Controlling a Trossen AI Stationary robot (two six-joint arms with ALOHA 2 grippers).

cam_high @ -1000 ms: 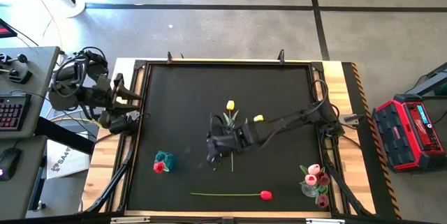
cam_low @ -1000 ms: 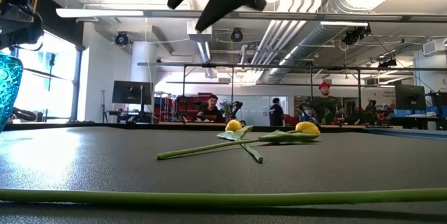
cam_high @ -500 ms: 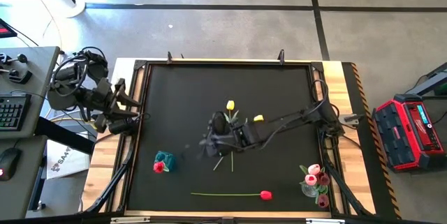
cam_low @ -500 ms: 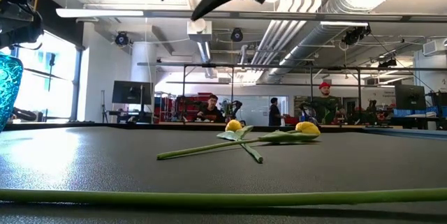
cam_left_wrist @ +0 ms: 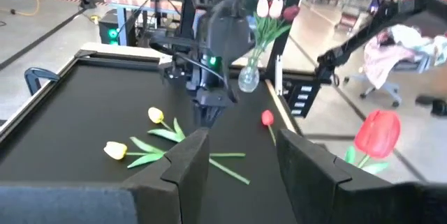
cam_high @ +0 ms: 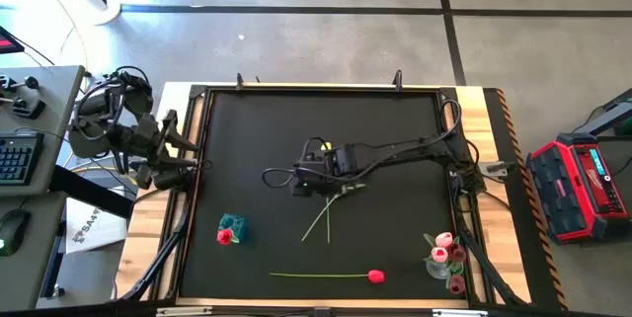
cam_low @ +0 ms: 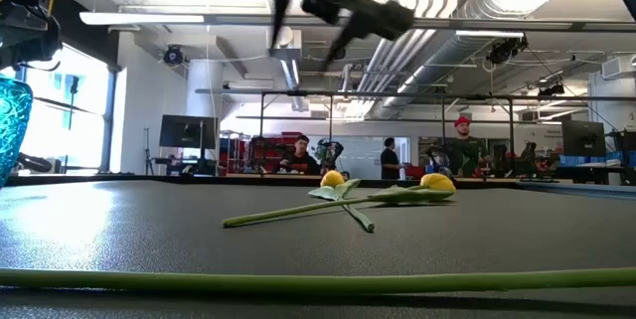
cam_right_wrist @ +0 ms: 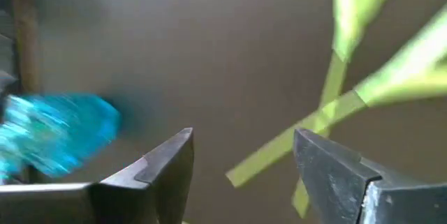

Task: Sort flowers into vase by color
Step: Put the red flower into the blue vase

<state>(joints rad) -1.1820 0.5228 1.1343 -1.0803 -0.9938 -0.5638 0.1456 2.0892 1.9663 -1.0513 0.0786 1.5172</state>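
Bare mat around crossed yellow tulips

Yellow tulips, red tulip, blue vase, black table.

Bright, even overhead light; ceiling lights glare in low view; right wrist view motion-blurred, blue vase smeared.

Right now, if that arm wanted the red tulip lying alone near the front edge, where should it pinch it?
Mid-stem on the red tulip, coming straight down from above. It lies flat on the black mat, stem running sideways with bare mat on both sides, so the right pincer, open, could likely straddle it crosswise, sparing the bud.
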